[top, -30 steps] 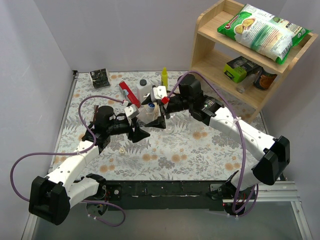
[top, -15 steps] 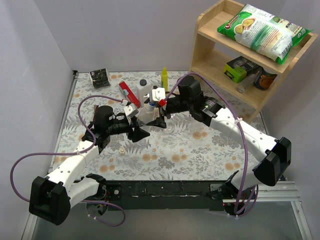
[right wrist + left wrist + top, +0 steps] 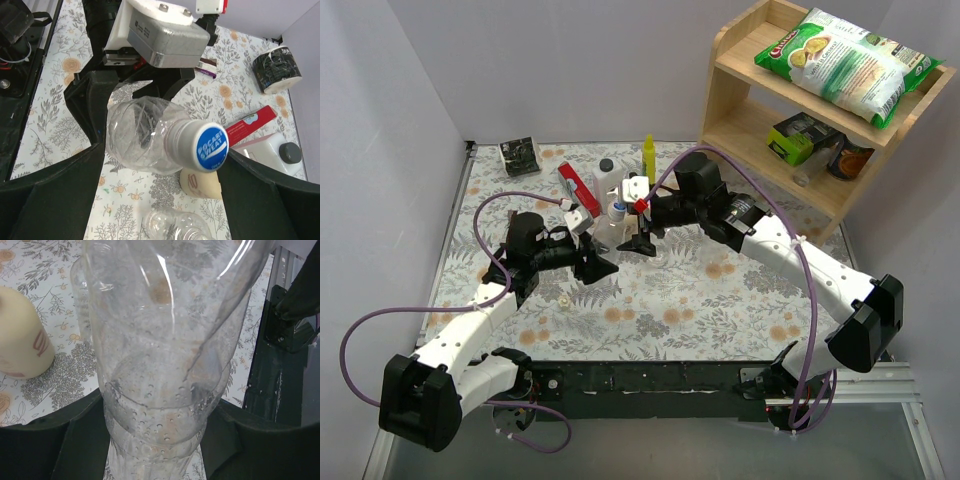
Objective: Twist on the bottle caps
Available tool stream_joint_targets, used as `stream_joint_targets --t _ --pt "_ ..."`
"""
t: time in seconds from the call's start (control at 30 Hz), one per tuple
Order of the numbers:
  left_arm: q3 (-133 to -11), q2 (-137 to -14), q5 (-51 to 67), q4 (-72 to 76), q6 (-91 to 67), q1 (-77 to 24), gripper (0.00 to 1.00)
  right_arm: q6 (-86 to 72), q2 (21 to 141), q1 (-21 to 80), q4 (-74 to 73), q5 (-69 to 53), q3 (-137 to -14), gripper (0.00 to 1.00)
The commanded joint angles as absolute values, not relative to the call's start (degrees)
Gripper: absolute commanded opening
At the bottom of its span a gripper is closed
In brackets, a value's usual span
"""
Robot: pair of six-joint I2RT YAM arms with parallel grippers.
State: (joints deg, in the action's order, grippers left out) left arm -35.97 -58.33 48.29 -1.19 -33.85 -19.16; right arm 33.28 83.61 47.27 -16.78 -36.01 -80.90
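Observation:
My left gripper [image 3: 157, 440] is shut on the lower body of a clear bottle [image 3: 160, 365], which fills the left wrist view. In the right wrist view that bottle [image 3: 145, 135] points its neck at the camera. A blue-topped cap [image 3: 211, 146] sits on the neck. My right gripper [image 3: 160, 180] stands open, and the cap is between its fingers, close to the right one [image 3: 272, 200]. A second clear bottle [image 3: 180, 225] with an uncapped neck stands on the table below. From above, the held bottle [image 3: 607, 232] is between the two grippers. A tiny pale cap [image 3: 563, 297] lies beside the left arm.
Behind the bottle are a beige pump soap bottle [image 3: 200, 182], a white bottle with a black lid [image 3: 272, 150], a red box [image 3: 250, 122] and a dark roll [image 3: 277, 70]. A slim yellow bottle [image 3: 648, 155] stands at the back. A wooden shelf [image 3: 740, 130] fills the back right.
The right arm has shifted a little to the left, closer to the held bottle's neck. The left arm and its bottle have barely moved.

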Motion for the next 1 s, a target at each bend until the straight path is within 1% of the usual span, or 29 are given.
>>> stream_joint_targets --t 0.0,0.23,0.33,0.47,0.53,0.57,0.77,0.9,0.97 --pt "-36.1 -56.7 46.2 3.8 -36.2 -17.6 0.00 33.7 81.7 47.8 -25.1 -36.7 -81.9 0.96" --pt "-36.2 -57.0 45.9 3.9 -36.2 -17.2 0.00 32.2 79.8 47.8 -28.9 -33.3 -80.5 0.96" --pt "-36.4 -57.1 46.0 2.8 -34.5 -17.2 0.00 25.8 78.8 46.9 -26.6 -29.3 -81.2 0.95" --pt "-37.1 -57.1 47.7 0.4 -30.9 -17.1 0.00 20.1 79.6 40.3 -18.7 -34.9 -85.3 0.96" --pt "-37.6 -57.2 48.9 -2.3 -29.5 -17.2 0.00 19.2 81.5 39.8 -15.3 -37.8 -87.4 0.98" --pt "-37.8 -57.1 49.1 -2.5 -29.3 -17.3 0.00 18.6 82.1 39.8 -11.4 -41.1 -88.1 0.98" --pt "-39.9 -58.3 50.4 -3.1 -28.9 -17.3 0.00 9.6 87.1 40.3 1.6 -50.9 -86.9 0.98" --pt "-40.5 -58.3 51.1 -3.9 -28.7 -17.2 0.00 2.7 89.5 40.8 7.1 -52.7 -85.9 0.98" --pt "-40.7 -58.4 51.2 -4.4 -28.7 -17.3 0.00 2.6 89.8 41.5 7.8 -53.2 -85.4 0.98"
